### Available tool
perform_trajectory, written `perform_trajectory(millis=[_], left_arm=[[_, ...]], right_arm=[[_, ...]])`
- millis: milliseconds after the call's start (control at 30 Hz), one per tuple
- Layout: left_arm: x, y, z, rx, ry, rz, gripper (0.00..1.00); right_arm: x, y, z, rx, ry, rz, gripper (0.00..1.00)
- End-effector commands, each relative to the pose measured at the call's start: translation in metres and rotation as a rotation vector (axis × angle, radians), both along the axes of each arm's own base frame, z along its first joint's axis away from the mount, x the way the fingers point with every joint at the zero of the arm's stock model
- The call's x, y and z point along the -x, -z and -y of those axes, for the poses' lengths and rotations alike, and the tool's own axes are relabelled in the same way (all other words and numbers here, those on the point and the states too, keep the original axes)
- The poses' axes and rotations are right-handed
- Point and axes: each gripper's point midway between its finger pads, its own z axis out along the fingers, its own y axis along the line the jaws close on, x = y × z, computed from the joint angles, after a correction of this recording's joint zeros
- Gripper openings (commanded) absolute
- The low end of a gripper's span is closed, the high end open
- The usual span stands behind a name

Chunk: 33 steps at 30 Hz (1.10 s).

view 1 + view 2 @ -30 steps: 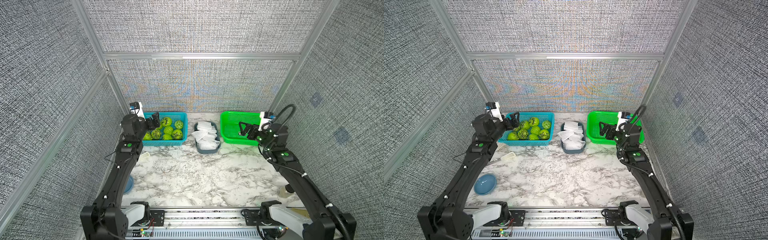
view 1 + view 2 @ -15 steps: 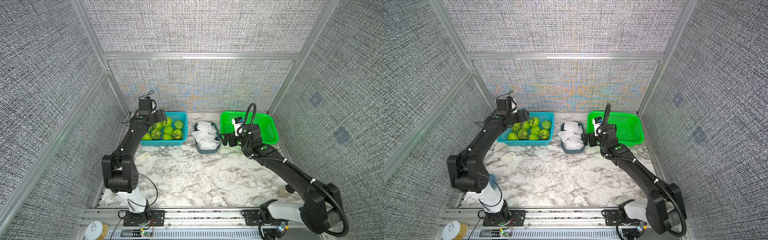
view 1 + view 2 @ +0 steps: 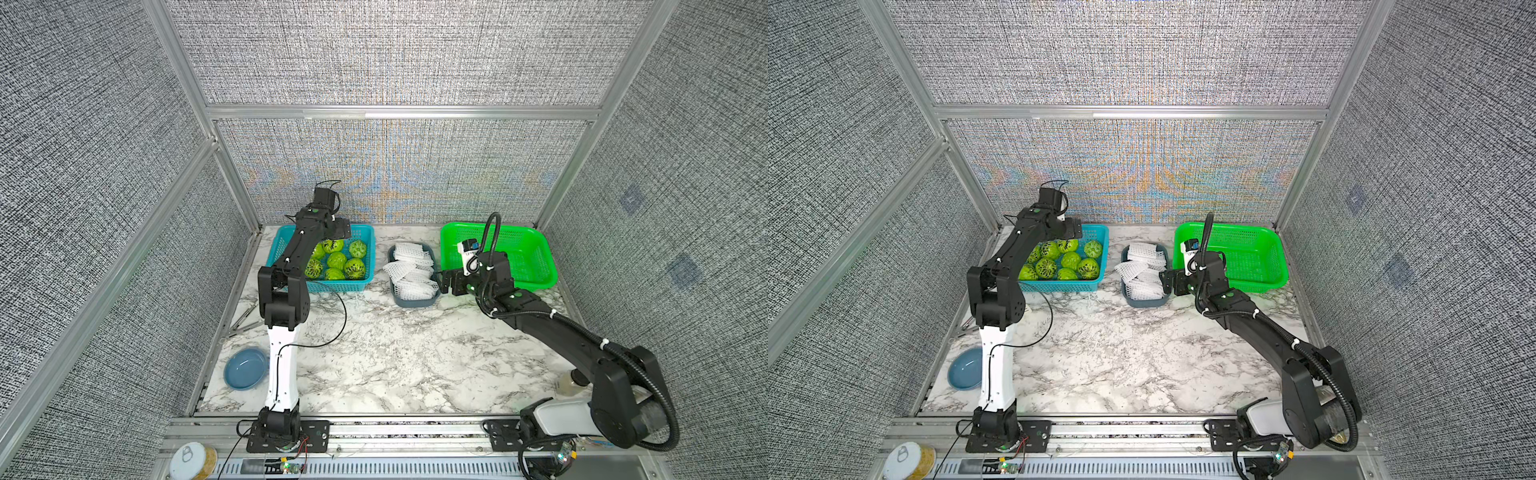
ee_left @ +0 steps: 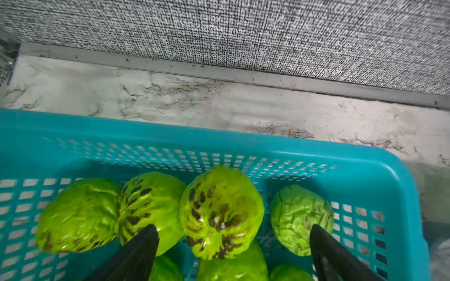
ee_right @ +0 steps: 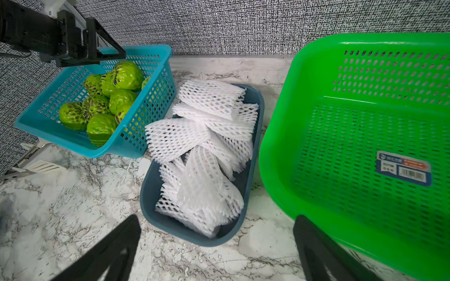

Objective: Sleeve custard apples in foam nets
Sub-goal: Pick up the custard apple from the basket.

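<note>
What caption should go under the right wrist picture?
Open right gripper faces the tray of foam nets, between custard apples and a green basket.

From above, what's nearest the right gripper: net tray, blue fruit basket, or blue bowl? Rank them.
1. Net tray, just beside the right gripper.
2. Blue fruit basket, back left.
3. Blue bowl, near the front-left edge.

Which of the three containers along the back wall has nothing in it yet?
The green basket, on the right: only a label inside. The blue basket holds the custard apples, and the grey tray between them holds the foam nets.
</note>
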Motion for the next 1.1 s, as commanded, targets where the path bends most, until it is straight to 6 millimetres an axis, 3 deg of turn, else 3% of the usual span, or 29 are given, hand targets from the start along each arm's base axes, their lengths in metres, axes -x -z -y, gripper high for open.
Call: perform_trajectory(millis=[0, 267, 633, 800, 967, 1067], left_arm=[[0.001, 0.016, -0.005, -0.035, 0.002, -0.043, 0.99], [-0.001, 0.044, -0.005, -0.048, 0.010, -0.080, 0.98], [-0.002, 0.053, -0.003, -0.038, 0.008, -0.089, 0.80], [-0.003, 0.048, -0.005, -0.049, -0.001, -0.072, 0.66], [-0.003, 0.032, -0.009, -0.052, -0.020, -0.044, 0.65], [-0.002, 0.008, -0.008, -0.023, -0.049, -0.008, 0.65]], right_arm=[[-0.004, -0.004, -0.002, -0.008, 0.000, 0.019, 0.99], [-0.006, 0.000, -0.002, 0.008, 0.000, 0.017, 0.99], [-0.009, 0.005, 0.001, 0.022, 0.016, 0.006, 0.99], [-0.008, 0.004, 0.002, 0.023, 0.020, 0.005, 0.99], [-0.007, 0.000, 0.003, 0.018, 0.024, 0.012, 0.99], [-0.007, -0.003, 0.003, 0.016, 0.025, 0.020, 0.99]])
